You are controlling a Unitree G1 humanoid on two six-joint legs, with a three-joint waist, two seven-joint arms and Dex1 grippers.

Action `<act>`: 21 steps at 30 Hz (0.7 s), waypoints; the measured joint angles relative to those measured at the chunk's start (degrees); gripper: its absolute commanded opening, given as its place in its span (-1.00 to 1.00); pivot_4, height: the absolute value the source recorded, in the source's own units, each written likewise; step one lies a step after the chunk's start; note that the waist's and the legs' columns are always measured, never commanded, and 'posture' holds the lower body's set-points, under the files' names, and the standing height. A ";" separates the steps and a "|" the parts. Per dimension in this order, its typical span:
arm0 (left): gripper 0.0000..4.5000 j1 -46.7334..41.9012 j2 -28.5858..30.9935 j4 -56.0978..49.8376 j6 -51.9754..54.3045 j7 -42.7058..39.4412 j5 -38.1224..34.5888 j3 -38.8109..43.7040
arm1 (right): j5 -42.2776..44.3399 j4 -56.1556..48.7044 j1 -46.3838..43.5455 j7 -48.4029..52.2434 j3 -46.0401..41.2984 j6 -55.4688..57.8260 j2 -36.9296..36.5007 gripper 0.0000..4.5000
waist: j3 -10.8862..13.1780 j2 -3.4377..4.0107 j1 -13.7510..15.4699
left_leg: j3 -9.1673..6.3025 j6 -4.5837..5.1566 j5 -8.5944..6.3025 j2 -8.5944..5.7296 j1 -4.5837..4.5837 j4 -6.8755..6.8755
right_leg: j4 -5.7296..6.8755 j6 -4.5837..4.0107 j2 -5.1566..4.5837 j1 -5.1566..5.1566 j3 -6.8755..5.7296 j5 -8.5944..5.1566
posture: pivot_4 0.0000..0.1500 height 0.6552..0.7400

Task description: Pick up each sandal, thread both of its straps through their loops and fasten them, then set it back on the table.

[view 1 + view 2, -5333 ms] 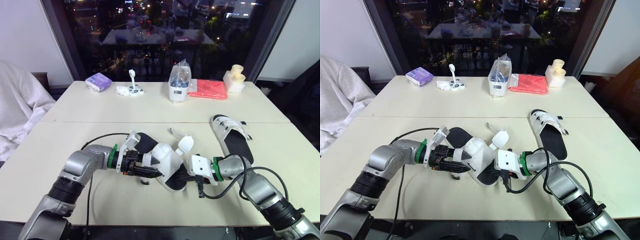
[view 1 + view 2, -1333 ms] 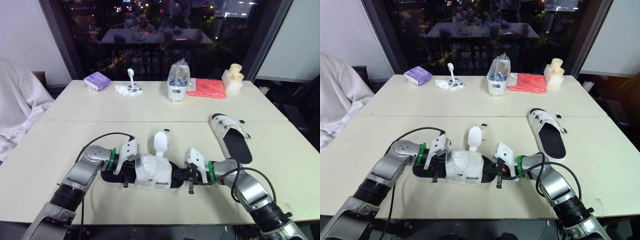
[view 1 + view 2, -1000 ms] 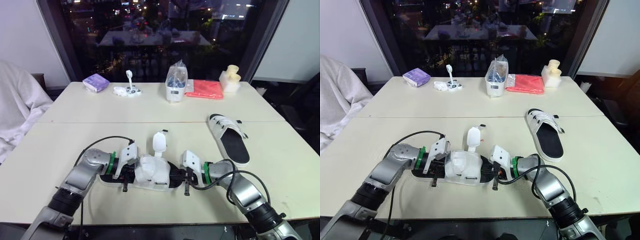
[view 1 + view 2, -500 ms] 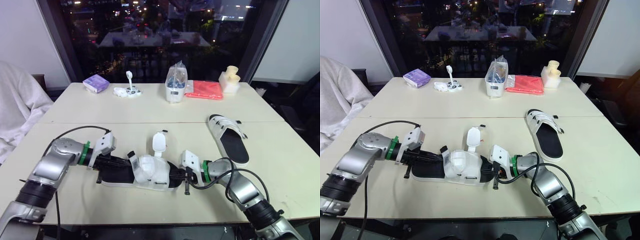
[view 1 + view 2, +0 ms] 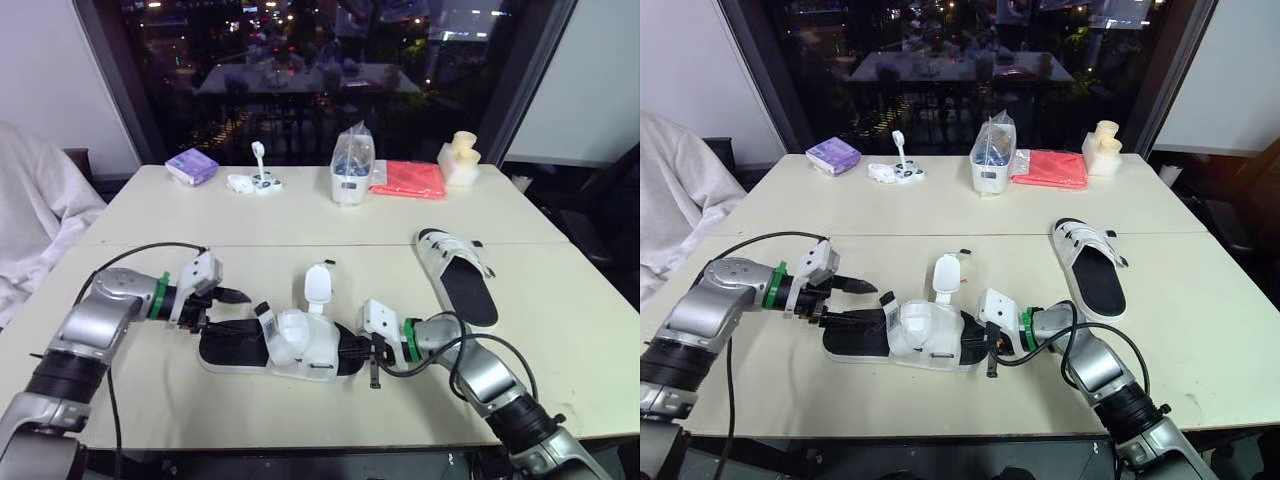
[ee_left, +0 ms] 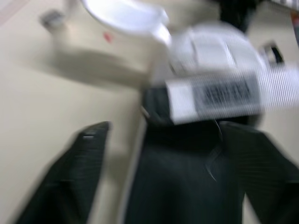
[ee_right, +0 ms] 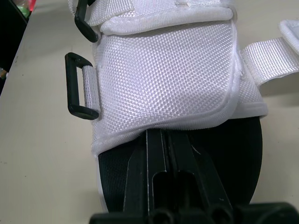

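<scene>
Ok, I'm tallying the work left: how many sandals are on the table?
2. The near sandal lies at the front middle of the table, one strap sticking up. The far sandal lies toward the robot's right. None looks hidden.

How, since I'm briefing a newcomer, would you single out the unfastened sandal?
On the cream table, look along the near edge. The sandal lying crosswise there has one white strap standing up loose; the other sandal, far right, has none raised.
</scene>
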 measured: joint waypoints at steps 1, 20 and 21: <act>0.98 -0.68 -0.84 0.62 1.76 1.00 -0.94 1.28 | 0.00 0.08 -0.07 0.01 0.05 -0.05 -0.01 -1.00 | 0.00 0.00 0.00 | 0.00 0.00 0.00 0.00 0.00 0.00 | 0.00 0.01 0.00 0.00 0.00 0.00 | 1.00 1.00; 0.98 4.66 -18.78 -1.17 39.06 27.78 -21.48 19.80 | -0.62 0.94 -1.22 0.02 0.68 -0.38 0.13 -1.00 | 0.00 -0.02 0.05 | -0.01 -0.04 0.00 0.00 0.01 0.00 | 0.00 0.16 0.00 0.02 0.00 0.09 | 1.00 1.00; 0.98 4.84 -19.37 -1.61 39.58 28.57 -22.22 20.07 | -0.62 0.94 -1.22 0.02 0.69 -0.38 0.13 -1.00 | 0.00 -0.02 0.04 | -0.01 -0.04 0.00 0.00 0.01 0.00 | 0.00 0.16 0.00 0.02 0.00 0.09 | 1.00 1.00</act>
